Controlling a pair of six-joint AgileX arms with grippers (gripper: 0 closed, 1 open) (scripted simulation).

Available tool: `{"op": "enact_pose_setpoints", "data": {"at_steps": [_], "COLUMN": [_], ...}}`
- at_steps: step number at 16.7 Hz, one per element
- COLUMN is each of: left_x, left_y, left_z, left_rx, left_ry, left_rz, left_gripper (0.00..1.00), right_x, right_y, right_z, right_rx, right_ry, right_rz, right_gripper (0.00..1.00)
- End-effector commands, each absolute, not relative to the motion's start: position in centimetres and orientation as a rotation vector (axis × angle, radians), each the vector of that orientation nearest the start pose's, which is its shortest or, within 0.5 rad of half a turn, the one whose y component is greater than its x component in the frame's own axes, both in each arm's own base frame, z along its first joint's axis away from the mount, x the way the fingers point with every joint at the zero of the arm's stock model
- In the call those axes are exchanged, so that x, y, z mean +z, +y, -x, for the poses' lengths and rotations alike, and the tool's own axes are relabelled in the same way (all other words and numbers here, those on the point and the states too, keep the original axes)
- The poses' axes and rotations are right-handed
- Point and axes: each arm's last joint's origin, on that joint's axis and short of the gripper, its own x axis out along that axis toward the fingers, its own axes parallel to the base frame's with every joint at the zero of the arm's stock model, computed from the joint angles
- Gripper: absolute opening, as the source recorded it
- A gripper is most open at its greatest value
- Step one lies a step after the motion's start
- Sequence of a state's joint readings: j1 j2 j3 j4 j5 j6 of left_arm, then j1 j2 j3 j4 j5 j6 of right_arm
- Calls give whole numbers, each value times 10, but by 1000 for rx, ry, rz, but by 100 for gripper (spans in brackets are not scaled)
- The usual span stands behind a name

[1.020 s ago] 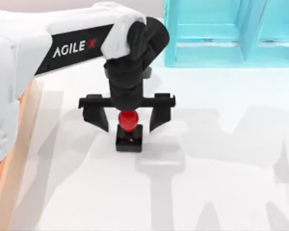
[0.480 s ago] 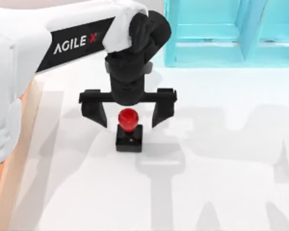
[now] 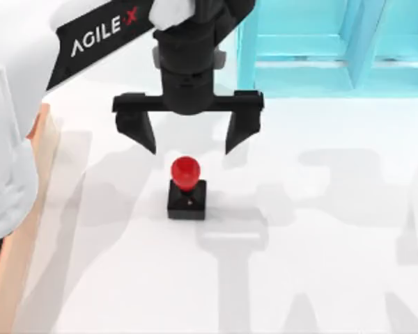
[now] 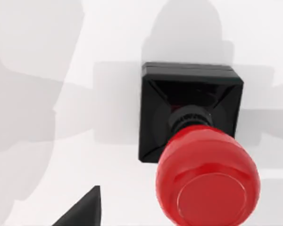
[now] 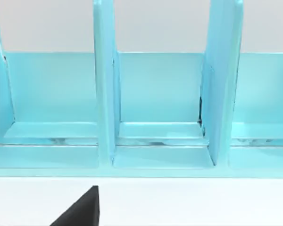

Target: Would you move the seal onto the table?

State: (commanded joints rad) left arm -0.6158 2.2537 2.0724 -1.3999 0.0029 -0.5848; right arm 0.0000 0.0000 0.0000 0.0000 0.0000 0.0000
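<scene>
Top view: the seal (image 3: 187,189) stands upright on the white tabletop (image 3: 320,209), free of any grasp.

Left gripper (image 3: 189,139) hangs above it with fingers (image 3: 137,129) spread wide and released; the red knob sits just beyond the fingertips, roughly centred between them and touching neither. Right gripper (image 5: 80,209) faces the turquoise shelf unit (image 5: 155,108); whether its fingers are apart, I cannot tell.

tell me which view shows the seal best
The left wrist view: the seal appears close up, black base and red knob clear. The top view shows the seal small but whole, standing upright on the table below the open left pincer.
</scene>
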Motion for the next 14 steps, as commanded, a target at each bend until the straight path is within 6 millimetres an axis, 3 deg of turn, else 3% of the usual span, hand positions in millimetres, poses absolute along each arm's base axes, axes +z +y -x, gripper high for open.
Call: {"op": "enact_pose_setpoints", "data": {"at_steps": [10, 14], "left_x": [295, 305], "left_y": [-244, -242], "left_z": [-357, -354], "left_rx": [-16, -15], "left_ry": [1567, 1569], "left_rz": [-13, -16], "left_gripper": [100, 100], "right_x": [160, 160], "right_y": [-1, -1], "right_z": [-106, -106], "right_rx": [0, 0], "right_ry": [0, 0], "right_rz": [0, 0], "right_gripper": [100, 100]}}
